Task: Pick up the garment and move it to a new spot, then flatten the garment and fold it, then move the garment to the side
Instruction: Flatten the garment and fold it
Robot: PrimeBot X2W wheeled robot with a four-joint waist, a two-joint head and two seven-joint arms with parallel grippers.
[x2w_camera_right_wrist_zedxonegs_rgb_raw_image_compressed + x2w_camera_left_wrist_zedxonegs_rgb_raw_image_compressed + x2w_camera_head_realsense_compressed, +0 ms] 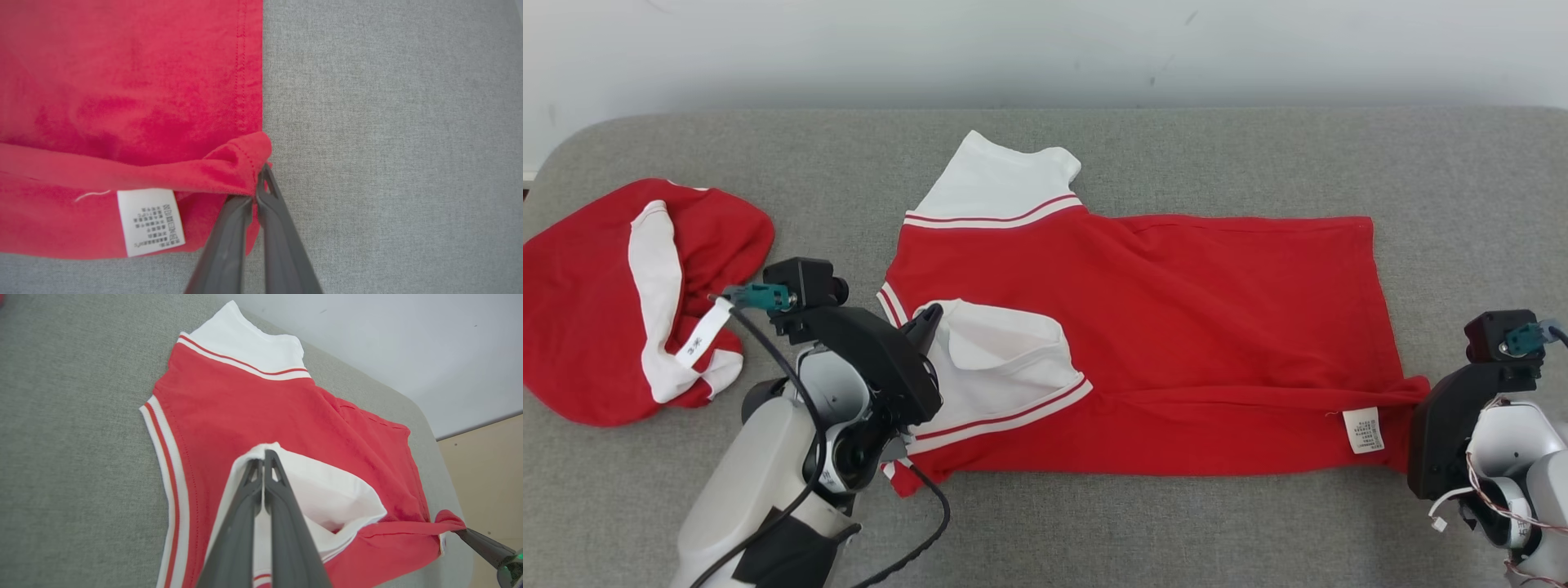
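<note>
- Dark fingers of the left gripper (pixel 263 457) are seen closest, rising from the bottom edge of the left wrist view. They are clenched together on the edge of a white sleeve (pixel 318 494), which is folded over onto the red body.
- At the bottom centre of the right wrist view, the right gripper (pixel 261 179) is clamped on the lower right corner of the hem, where the cloth is bunched into a ridge.
- The garment (pixel 1192 318), a red short-sleeved shirt, is spread sideways across the middle of the head view, with the neck end to the left and the hem to the right.
- Red-striped ribbed bands are seen where the white sleeves meet the body; the other sleeve (pixel 996 180) lies flat at the upper centre.
- A white care label (pixel 150 220) with fine print is sewn near the hem.
- A crumpled heap (pixel 596 310) of red and white cloth is seen at the left edge, apart from the shirt.
- Both are laid on a grey woven cushion (pixel 1176 531) with rounded corners, and a pale wall (pixel 1045 49) is seen behind it.
</note>
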